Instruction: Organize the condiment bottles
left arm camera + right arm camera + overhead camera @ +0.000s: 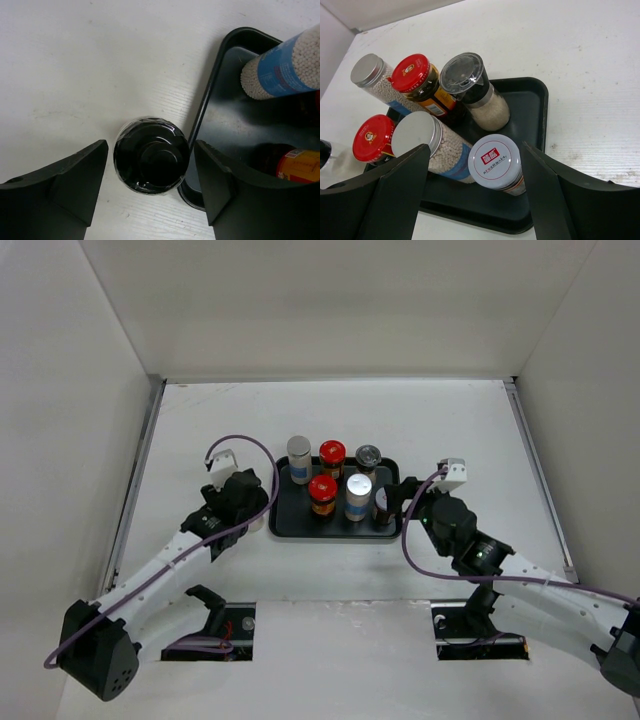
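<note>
Left arm (165, 565) and right arm (560, 590) — white links, black joints and bases. A purple cable (250, 440) loops along each, a white camera block (222, 462) at each wrist. Matte black wedge-shaped fingers (60, 190).

Left arm (170, 560) runs from lower left up toward centre-left. Left gripper (256, 508) points down, fingers (75, 180) parted. Right arm (520, 575) comes in from lower right, bent at the elbow. Right gripper (392, 502) is angled down and left, its fingers spread wide. Both bases sit at the bottom edge.
</note>
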### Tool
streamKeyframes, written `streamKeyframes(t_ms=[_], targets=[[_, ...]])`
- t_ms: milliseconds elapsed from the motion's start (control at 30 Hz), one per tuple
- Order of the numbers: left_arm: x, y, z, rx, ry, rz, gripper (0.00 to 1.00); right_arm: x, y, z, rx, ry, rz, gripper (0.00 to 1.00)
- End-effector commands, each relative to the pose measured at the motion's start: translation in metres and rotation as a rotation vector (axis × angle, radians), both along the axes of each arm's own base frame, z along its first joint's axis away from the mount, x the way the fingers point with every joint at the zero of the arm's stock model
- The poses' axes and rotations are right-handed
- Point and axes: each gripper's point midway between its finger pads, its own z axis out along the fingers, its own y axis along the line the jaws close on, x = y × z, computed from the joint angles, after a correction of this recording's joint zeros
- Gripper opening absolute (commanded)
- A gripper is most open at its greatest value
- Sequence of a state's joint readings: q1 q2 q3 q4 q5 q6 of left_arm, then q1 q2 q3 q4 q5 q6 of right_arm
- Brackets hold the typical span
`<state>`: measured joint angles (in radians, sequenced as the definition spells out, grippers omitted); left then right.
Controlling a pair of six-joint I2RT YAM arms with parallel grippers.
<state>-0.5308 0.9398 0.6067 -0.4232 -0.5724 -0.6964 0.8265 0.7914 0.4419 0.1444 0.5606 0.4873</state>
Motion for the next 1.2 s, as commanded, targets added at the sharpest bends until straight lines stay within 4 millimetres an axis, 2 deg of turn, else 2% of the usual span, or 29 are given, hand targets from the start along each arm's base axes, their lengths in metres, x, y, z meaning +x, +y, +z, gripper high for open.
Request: streamKeyframes(t_ms=[0, 100, 200, 300, 400, 500, 600, 867, 1000, 1167], targets=[[0.010, -0.011, 0.004, -0.044, -0.044, -0.020, 0.63, 0.002, 0.007, 0.014, 0.047, -0.042, 0.012, 0.79], [0.010, -0.010, 0.005, -0.039, -0.047, -0.016, 0.49, 0.002, 0.007, 0.014, 0.047, -0.042, 0.012, 0.79], [0.010, -0.008, 0.018, -0.040, -0.073, -0.014, 0.40, 0.001, 0.007, 0.015, 0.050, -0.046, 0.013, 0.80], [0.013, -0.008, 0.051, -0.043, -0.138, -0.009, 0.36, 0.001, 0.007, 0.015, 0.051, -0.046, 0.012, 0.80], [0.016, -0.019, 0.086, -0.041, -0.212, -0.048, 0.36, 0.002, 0.007, 0.013, 0.046, -0.041, 0.012, 0.80], [0.018, -0.042, 0.099, -0.040, -0.233, -0.103, 0.36, 0.002, 0.008, 0.013, 0.045, -0.040, 0.012, 0.80], [0.021, -0.073, 0.097, -0.064, -0.241, -0.169, 0.36, 0.002, 0.006, 0.013, 0.046, -0.042, 0.009, 0.80], [0.036, -0.118, 0.076, -0.101, -0.236, -0.246, 0.37, 0.002, 0.005, 0.014, 0.047, -0.044, 0.002, 0.81], [0.044, -0.131, 0.059, -0.117, -0.219, -0.273, 0.40, 0.001, 0.002, 0.015, 0.051, -0.048, -0.006, 0.81], [0.046, -0.129, 0.040, -0.091, -0.190, -0.268, 0.46, 0.003, -0.012, 0.020, 0.055, -0.064, -0.057, 0.85]])
